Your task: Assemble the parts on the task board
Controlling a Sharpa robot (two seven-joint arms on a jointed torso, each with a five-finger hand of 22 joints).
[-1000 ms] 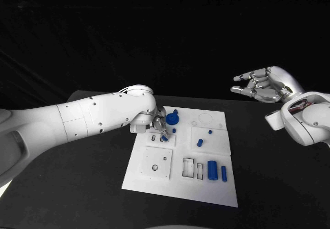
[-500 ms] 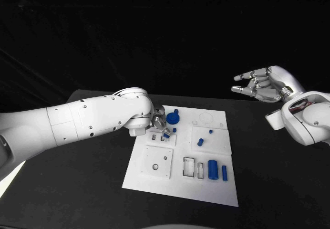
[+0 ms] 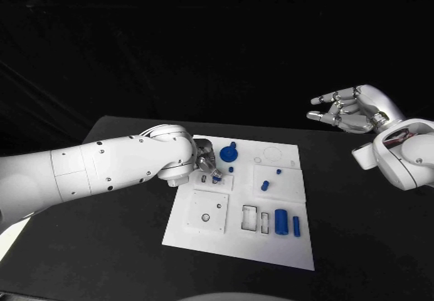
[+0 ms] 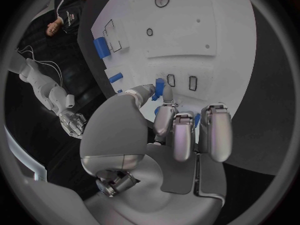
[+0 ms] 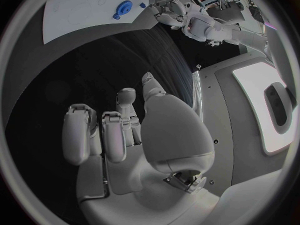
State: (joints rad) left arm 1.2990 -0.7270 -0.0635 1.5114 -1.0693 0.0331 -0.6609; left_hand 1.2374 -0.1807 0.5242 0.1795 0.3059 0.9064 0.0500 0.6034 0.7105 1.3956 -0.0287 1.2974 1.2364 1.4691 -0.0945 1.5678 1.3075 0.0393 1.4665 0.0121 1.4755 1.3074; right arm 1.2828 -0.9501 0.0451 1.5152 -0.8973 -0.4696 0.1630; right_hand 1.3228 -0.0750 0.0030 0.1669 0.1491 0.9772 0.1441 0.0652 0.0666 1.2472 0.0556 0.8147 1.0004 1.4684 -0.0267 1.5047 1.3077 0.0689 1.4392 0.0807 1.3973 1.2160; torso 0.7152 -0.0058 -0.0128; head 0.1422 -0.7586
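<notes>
The white task board [image 3: 237, 243] lies mid-table. My left hand [image 3: 206, 162] hovers over its far left part. In the left wrist view the left hand [image 4: 169, 130] pinches a small blue part [image 4: 159, 88] between thumb and a finger, right at two small slots [image 4: 192, 83]. The same blue part [image 3: 217, 179] sits at the slot plate in the head view. A blue gear [image 3: 228, 151] stands just beyond the hand. My right hand [image 3: 351, 111] is raised off to the right of the board, fingers apart and loosely bent, holding nothing; it looks the same in the right wrist view [image 5: 125, 130].
Two short blue pegs [image 3: 264, 185] [image 3: 278, 170] stand mid-board. Two blue cylinders [image 3: 281, 221] [image 3: 296, 226] lie at the near right beside rectangular slots [image 3: 249, 218]. A square plate with a round hole [image 3: 206, 217] sits near left. Black table [image 3: 108, 251] surrounds the board.
My left forearm has swung a little and its wrist has turned above the slot plate, with the small blue part still at the fingertips. The right hand has barely moved.
</notes>
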